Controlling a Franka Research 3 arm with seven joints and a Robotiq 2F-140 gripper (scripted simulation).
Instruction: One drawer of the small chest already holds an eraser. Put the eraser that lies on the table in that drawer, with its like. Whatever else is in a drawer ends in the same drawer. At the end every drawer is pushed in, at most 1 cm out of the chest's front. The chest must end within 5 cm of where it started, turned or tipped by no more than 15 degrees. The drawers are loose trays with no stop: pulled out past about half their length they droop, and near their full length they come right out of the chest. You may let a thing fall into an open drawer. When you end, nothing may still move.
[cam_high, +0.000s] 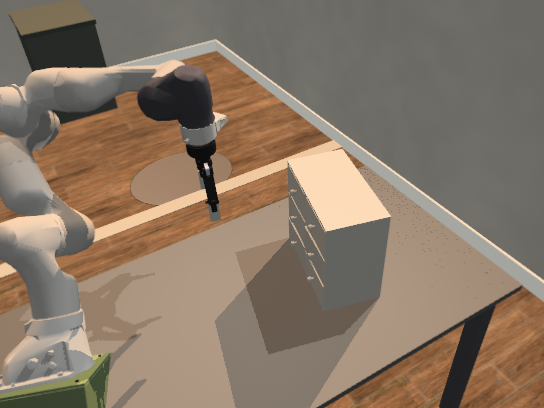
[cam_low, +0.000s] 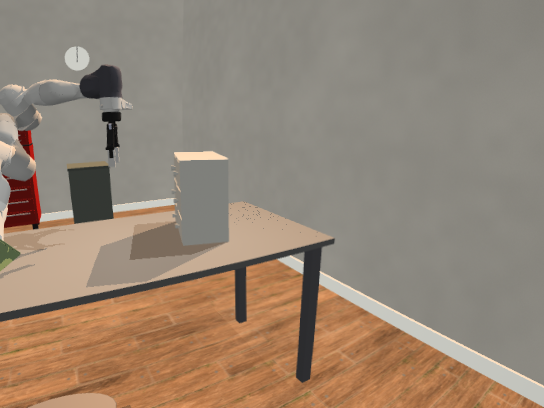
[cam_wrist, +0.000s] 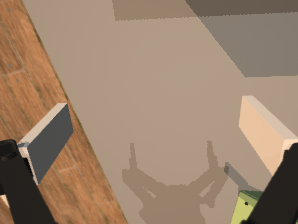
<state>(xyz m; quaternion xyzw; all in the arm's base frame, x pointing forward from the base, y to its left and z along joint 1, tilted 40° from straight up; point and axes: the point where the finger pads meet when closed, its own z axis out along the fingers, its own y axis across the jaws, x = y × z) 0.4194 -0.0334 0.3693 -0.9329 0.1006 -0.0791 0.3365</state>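
Note:
The small cream chest (cam_high: 336, 225) stands upright on the table toward its far right side, and it also shows in the exterior view (cam_low: 201, 197). Its drawers with small knobs (cam_high: 305, 235) face my arm and all look pushed in. My gripper (cam_high: 214, 212) hangs high above the table, left of the chest and well apart from it, near the table's back edge. It also shows in the exterior view (cam_low: 113, 159). In the wrist view the gripper (cam_wrist: 155, 135) is wide open with nothing between the pads. No eraser shows in any view.
The green robot base (cam_high: 60, 385) sits at the table's near left corner. The table's edge runs under my left finger, with wood floor beyond (cam_wrist: 30, 100). A dark cabinet (cam_low: 90, 192) and a red cart (cam_low: 22, 195) stand on the floor behind the table.

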